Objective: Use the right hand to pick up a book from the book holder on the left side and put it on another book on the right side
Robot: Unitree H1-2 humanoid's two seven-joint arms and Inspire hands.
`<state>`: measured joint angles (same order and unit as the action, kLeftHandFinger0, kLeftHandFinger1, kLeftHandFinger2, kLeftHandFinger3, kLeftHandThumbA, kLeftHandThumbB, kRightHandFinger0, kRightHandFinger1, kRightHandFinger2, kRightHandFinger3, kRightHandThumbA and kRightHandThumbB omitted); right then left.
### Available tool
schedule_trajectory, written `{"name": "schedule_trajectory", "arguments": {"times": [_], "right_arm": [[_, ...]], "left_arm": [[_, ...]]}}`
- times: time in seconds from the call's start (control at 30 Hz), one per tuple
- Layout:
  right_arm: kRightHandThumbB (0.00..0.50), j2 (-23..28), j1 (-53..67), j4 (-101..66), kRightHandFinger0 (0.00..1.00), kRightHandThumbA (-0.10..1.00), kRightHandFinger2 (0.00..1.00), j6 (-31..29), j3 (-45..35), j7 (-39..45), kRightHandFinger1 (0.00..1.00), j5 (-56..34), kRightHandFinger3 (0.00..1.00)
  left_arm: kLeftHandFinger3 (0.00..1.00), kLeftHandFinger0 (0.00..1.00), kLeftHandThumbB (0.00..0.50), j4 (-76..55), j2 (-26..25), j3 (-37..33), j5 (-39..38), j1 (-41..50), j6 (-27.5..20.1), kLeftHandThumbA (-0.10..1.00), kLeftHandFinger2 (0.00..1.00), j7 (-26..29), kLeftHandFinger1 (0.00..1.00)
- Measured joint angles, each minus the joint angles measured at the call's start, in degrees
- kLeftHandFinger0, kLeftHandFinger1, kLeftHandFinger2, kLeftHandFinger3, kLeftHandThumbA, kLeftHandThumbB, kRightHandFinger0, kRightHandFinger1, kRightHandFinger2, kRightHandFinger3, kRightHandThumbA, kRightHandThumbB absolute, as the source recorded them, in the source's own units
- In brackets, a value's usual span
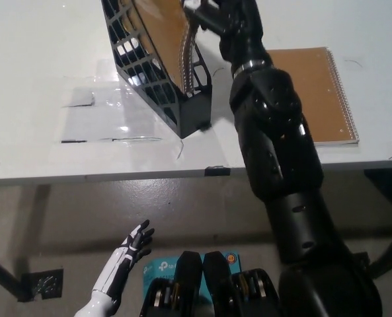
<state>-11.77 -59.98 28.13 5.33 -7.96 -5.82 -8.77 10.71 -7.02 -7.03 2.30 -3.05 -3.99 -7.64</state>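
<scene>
Two books are in view. One book (164, 33) stands tilted in the black holder (182, 109) on the table (37, 59). The second book (318, 92) lies flat, right of the holder. The right hand (222, 14) reaches over the holder's top, fingers clamped on the standing book's upper edge. The left hand (126, 257) hangs below the table, fingers apart.
</scene>
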Motion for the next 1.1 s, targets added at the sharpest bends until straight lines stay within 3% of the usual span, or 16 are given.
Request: {"name": "schedule_trajectory", "arguments": {"times": [0.13, 0.43, 0.53, 0.67, 0.8, 1.03, 1.1], "right_arm": [[0.059, 0.17, -1.83, -1.31, 0.0, -0.1, 0.76, 1.44, -0.58, 0.62, 0.4, -2.18, 0.81], [0.06, 1.31, -7.0, -3.53, 0.0, -0.1, 0.76, 5.35, -5.59, 0.81, 0.37, -7.84, 0.84], [0.067, 1.76, -8.48, -5.15, 0.0, -0.1, 0.82, 6.52, -7.16, 0.78, 0.42, -9.81, 0.89], [0.032, 1.76, -9.34, -8.23, 0.0, -0.1, 0.88, 9.91, -10.18, 0.13, 0.41, -12.94, 0.93], [0.042, 1.76, -9.23, -8.67, 0.0, -0.1, 0.85, 12.6, -13.85, -0.55, 0.39, -16.27, 1.0], [0.081, 2.95, -8.77, -8.34, 0.0, -0.1, 0.82, 18.09, -20.49, -1.43, 0.41, -22.51, 1.0], [0.051, 4.06, -8.57, -8.05, 0.0, -0.1, 0.82, 19.13, -21.32, -1.67, 0.41, -24.15, 1.0]], "left_arm": [[1.0, 0.96, 0.124, -0.01, -0.01, -0.11, 0.37, 0.0, 0.0, 1.0, 1.0, -0.01, 1.0], [1.0, 0.95, 0.125, -0.01, -0.01, -0.16, 0.89, -0.01, 0.0, 1.0, 1.0, -0.13, 1.0], [1.0, 0.95, 0.12, 0.0, -0.02, -0.15, 0.92, -0.01, 0.0, 1.0, 1.0, -0.15, 1.0], [1.0, 0.94, 0.113, 0.0, -0.01, -0.23, 1.07, 0.04, 0.0, 1.0, 1.0, -0.16, 1.0], [1.0, 0.94, 0.117, 0.16, 0.01, -0.25, 1.18, 0.17, 0.0, 1.0, 1.0, -0.15, 1.0], [1.0, 0.94, 0.103, 0.27, 0.03, -0.23, 1.28, 0.22, 0.03, 1.0, 1.0, -0.16, 1.0], [1.0, 0.94, 0.114, 0.27, 0.04, -0.23, 1.28, 0.27, 0.04, 1.0, 1.0, -0.16, 1.0]]}}
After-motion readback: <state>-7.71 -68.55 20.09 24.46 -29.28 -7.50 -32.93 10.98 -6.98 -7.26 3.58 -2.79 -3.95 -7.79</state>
